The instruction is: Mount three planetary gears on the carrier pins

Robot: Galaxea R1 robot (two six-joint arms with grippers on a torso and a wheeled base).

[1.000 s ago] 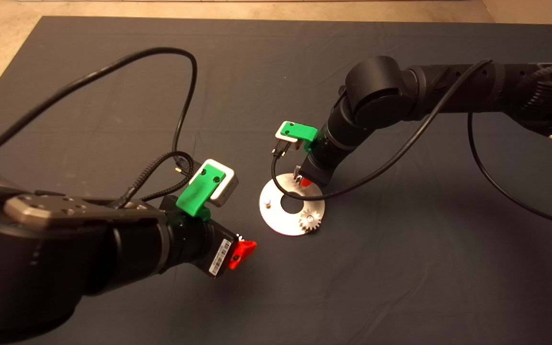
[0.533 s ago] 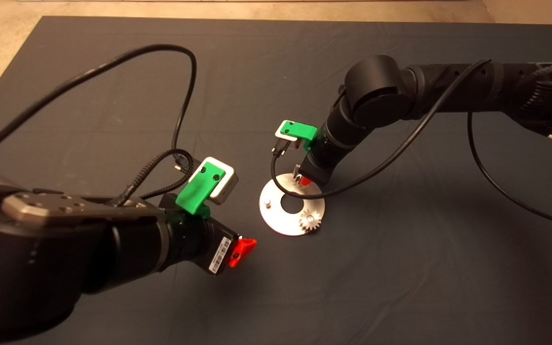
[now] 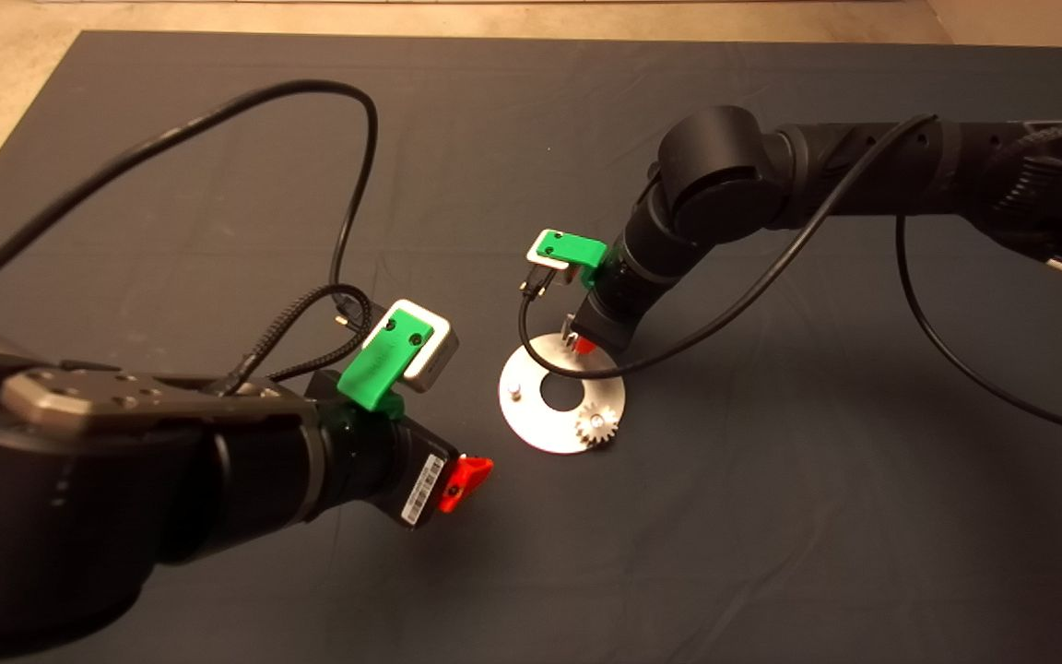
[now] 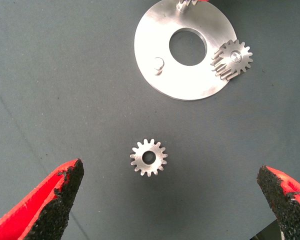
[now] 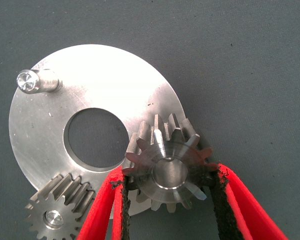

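Right claw [image 5: 167,200] grips a gear [image 5: 166,165] over the disc [image 5: 90,90]; it should centre hole on pin, lower straight. Left claw [image 4: 170,200] open w/ spare gear [image 4: 149,157] on surface.

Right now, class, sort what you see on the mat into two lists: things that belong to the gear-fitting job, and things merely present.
Job:
carrier disc
bare pin
fitted gear
gear in the right claw
loose gear, under the open left claw

Merely present:
dark mat
arm cables
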